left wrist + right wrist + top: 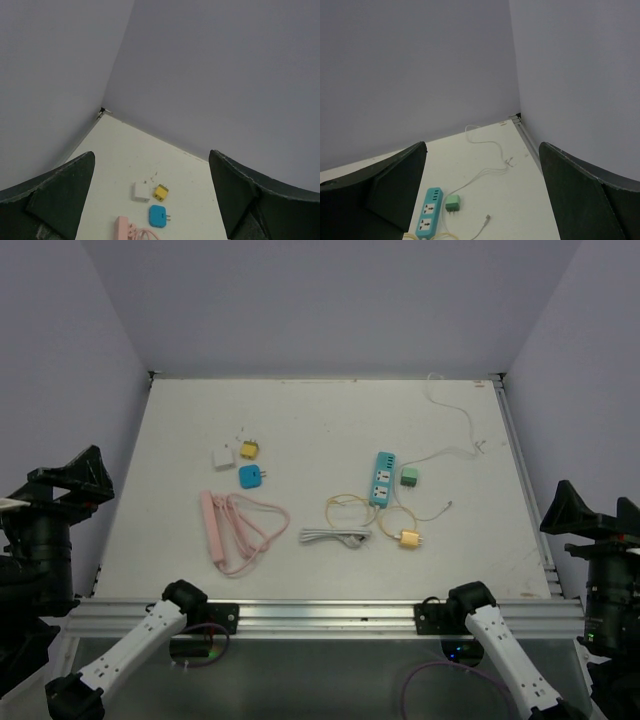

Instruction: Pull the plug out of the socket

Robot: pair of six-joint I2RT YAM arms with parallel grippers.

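Your right gripper [482, 150], jaws wide apart, is nearer: the blue power strip [382, 478] lies ahead-left, long axis pointing away, with the green adapter [409, 477] just beside the strip.

Pink power strip [126, 226] half off-frame

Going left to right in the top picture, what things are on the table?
Pink plastic power strip → blue square plug adapter → grey bundled cord → teal rectangular power strip → green square charger.
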